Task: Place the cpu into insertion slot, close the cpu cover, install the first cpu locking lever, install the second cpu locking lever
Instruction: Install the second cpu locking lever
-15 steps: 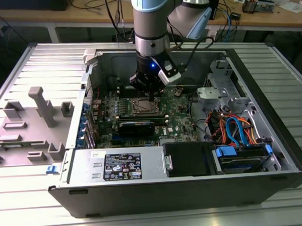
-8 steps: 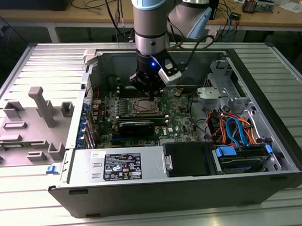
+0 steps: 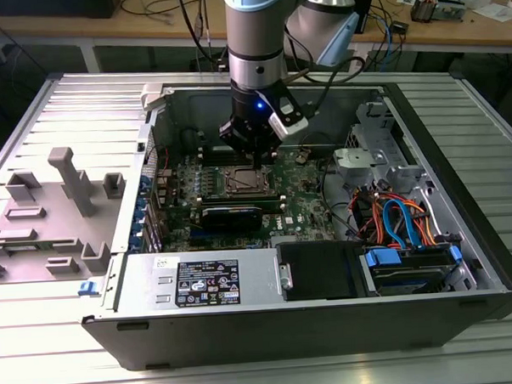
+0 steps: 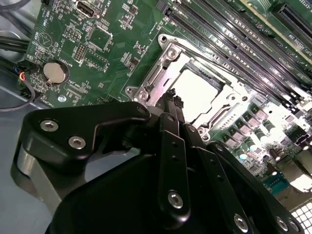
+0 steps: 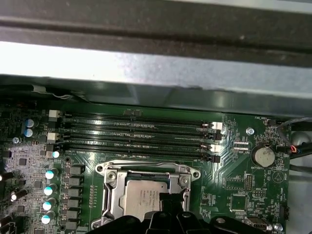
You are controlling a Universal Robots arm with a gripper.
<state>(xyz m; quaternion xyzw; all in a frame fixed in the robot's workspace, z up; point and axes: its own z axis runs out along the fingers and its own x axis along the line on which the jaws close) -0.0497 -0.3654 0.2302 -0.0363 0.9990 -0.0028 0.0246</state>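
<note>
One end effector (image 3: 252,150) hangs just above the insertion slot (image 3: 241,183) in the exterior view. In the second wrist view its fingertips (image 4: 171,101) look pinched together beside the seated cpu (image 4: 195,92). The first wrist view shows the cpu cover (image 5: 111,187) closed around it.

Ribbed metal table (image 3: 68,362) bearing computer case (image 3: 330,320)

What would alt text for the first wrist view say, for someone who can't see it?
A silver-topped cpu sits in its socket under a silvery metal cpu cover on a green circuit board, with the robot's black tool just above it. Long black memory slots and a round coin battery lie nearby.
</note>
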